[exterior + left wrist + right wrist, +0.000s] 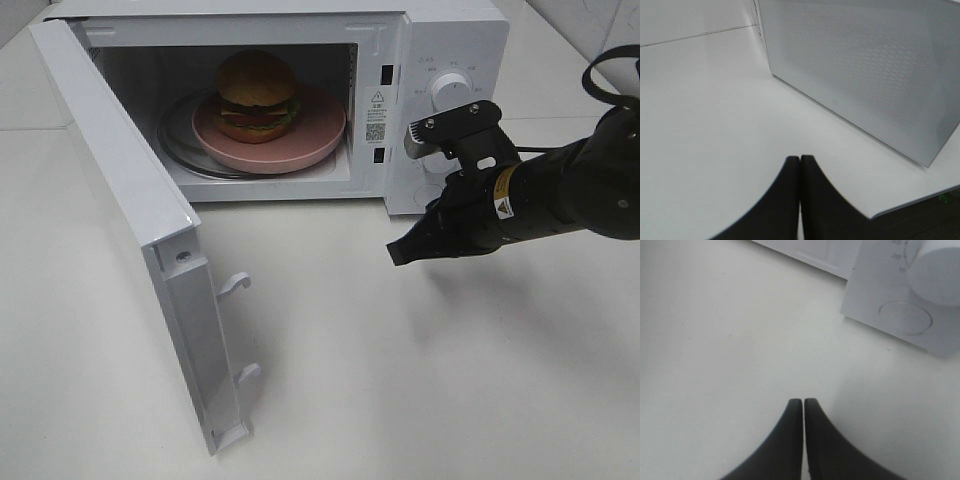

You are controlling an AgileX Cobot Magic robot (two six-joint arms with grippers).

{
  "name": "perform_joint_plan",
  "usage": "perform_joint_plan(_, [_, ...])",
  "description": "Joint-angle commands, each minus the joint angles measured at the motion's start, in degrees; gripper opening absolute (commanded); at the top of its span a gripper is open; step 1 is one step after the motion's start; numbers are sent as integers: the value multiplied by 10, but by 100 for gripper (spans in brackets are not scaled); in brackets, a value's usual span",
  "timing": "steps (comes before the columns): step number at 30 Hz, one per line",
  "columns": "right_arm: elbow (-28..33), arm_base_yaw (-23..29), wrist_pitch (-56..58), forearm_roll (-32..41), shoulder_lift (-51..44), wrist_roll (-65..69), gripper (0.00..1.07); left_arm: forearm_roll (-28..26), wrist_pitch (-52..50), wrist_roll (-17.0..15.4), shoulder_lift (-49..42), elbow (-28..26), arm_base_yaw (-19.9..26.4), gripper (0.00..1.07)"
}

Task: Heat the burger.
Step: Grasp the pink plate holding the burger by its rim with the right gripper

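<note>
Burger [256, 95] in the microwave [450, 40], door [130, 200] wide open.
It sits on the pink plate [318, 140] inside the cavity. Right claw [397, 252] is pressed together, empty, and hovers over the counter [400, 380] in front of the control panel. Left claw [800, 159] is pressed together too, empty, near a perforated white panel [865, 65].

Showing a white microwave [450, 45] sitting on a white table [400, 390], door [120, 190] hanging wide open to the left. Holding a pink plate [322, 125] lying on a glass turntable [178, 135] inside. Displaying a round knob [447, 92] on the right panel.
</note>
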Motion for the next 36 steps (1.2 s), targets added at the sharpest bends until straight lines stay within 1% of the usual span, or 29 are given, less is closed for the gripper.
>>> perform_joint_plan(1, [-17,1,74,-1,-9,7,4,-2,-7,-2,-13,1,2,0])
perform_joint_plan(3, [-21,1,89,2,-9,7,4,-2,-7,-2,-13,1,2,0])
perform_joint_plan(5, [-26,1,128,41,-9,-10,4,-2,-7,-2,-13,1,2,0])
perform_joint_plan(8, [-26,1,136,54,-9,-21,4,-2,-7,-2,-13,1,2,0])
perform_joint_plan(10, [-26,1,158,105,-9,-61,4,-2,-7,-2,-13,1,2,0])
perform_joint_plan(11, [-26,1,158,105,-9,-61,4,-2,-7,-2,-13,1,2,0])
perform_joint_plan(12, [-26,1,174,142,-9,-97,5,-2,-7,-2,-13,1,2,0])
perform_joint_plan(13, [-26,1,182,163,-9,-120,5,-2,-7,-2,-13,1,2,0])
perform_joint_plan(14, [-26,1,182,163,-9,-120,5,-2,-7,-2,-13,1,2,0])
perform_joint_plan(15, [-26,1,193,203,-9,-163,5,-2,-7,-2,-13,1,2,0])
perform_joint_plan(16, [-26,1,195,228,-9,-189,5,-2,-7,-2,-13,1,2,0])
perform_joint_plan(17, [-26,1,195,228,-9,-189,5,-2,-7,-2,-13,1,2,0])
perform_joint_plan(18, [-26,1,199,281,-9,-243,5,-2,-7,-2,-13,1,2,0])
perform_joint_plan(19, [-26,1,203,307,-9,-272,6,-2,-7,-2,-13,1,2,0])
perform_joint_plan(20, [-26,1,203,307,-9,-272,6,-2,-7,-2,-13,1,2,0])
perform_joint_plan(21, [-27,1,211,356,-9,-324,5,-2,-7,-2,-13,1,2,0])
perform_joint_plan(22, [-27,1,211,356,-9,-324,5,-2,-7,-2,-13,1,2,0])
perform_joint_plan(24, [-49,1,265,442,-9,-421,6,-2,-7,-2,-13,1,2,0])
perform_joint_plan(25, [-49,1,265,442,-9,-421,6,-2,-7,-2,-13,1,2,0])
perform_joint_plan(26, [-58,1,282,462,-9,-443,6,-2,-7,-2,-13,1,2,0])
perform_joint_plan(27, [-80,1,307,489,-9,-477,7,-2,-7,-2,-13,1,2,0])
perform_joint_plan(30, [-91,1,319,500,-9,-491,7,-2,-7,-2,-13,1,2,0])
perform_joint_plan(32, [-131,1,358,513,-9,-525,10,-2,-7,-2,-13,1,2,0])
perform_joint_plan(35, [-140,2,362,513,-9,-532,12,-2,-7,-2,-13,1,2,0])
perform_joint_plan(36, [-155,10,362,513,-9,-541,15,-2,-7,-2,-13,1,2,0])
